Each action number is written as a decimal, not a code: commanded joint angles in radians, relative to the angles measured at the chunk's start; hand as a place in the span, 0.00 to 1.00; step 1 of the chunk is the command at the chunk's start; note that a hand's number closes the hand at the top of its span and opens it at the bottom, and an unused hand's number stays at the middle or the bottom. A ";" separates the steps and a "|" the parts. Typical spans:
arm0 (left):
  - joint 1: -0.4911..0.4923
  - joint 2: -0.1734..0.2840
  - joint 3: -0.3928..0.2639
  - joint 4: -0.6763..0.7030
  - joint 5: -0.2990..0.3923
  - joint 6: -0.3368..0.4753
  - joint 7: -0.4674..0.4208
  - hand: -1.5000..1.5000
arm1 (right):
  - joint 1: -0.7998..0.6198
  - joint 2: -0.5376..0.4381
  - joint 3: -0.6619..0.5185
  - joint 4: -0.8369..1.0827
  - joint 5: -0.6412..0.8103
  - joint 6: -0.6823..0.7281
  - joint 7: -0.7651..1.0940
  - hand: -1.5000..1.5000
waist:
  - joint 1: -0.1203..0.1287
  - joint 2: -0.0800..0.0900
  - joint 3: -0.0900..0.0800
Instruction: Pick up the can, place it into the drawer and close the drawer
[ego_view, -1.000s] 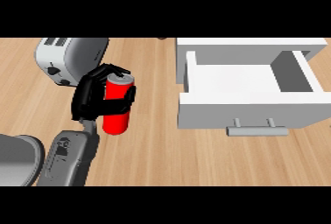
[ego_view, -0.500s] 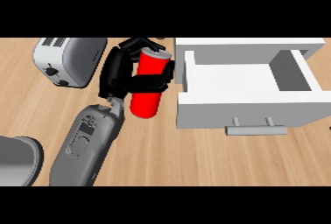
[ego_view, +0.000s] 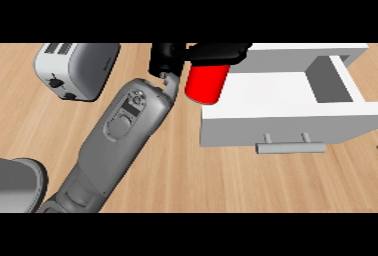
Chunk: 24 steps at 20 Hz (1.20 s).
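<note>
Gripping the red can (ego_view: 206, 84), the robot's left hand (ego_view: 193, 54) is curling its black fingers round the can's upper part — hiding the top of it, so only the lower red body is showing below the hand. The can is hanging upright, or close to it, right at the left wall of the white drawer (ego_view: 288, 107), its lower end overlapping the drawer's near left corner as seen from the head; whether it is over the compartment or just beside the wall, I cannot tell. It is being carried off the counter, held by the hand alone.

The grey left forearm (ego_view: 118, 135) is reaching up diagonally from the lower left edge of the view toward the hand, crossing the wooden counter (ego_view: 192, 175).

The drawer is standing pulled open at the right, its pale inside showing bare behind the front panel, and its grey bar handle (ego_view: 289, 146) is facing the near edge of the counter.

A silver toaster (ego_view: 80, 67) is sitting at the upper left of the counter, well apart from the drawer and just left of the forearm. A grey rounded shape (ego_view: 18, 185) is showing at the lower left corner — what it is cannot be told.
</note>
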 joint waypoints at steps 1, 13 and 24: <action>-0.152 0.000 0.001 0.106 0.015 0.041 0.042 1.00 | -0.038 -0.030 -0.042 0.011 -0.028 -0.004 0.031 0.00 | 0.002 0.001 0.000; -0.374 0.000 -0.025 0.447 0.162 0.071 -0.066 1.00 | -0.029 0.012 0.009 0.032 0.024 0.005 -0.013 0.00 | -0.011 0.004 0.000; -0.487 0.000 -0.174 0.630 0.322 0.140 -0.138 1.00 | -0.051 0.000 0.001 0.027 0.005 0.008 -0.001 0.00 | -0.048 0.010 0.002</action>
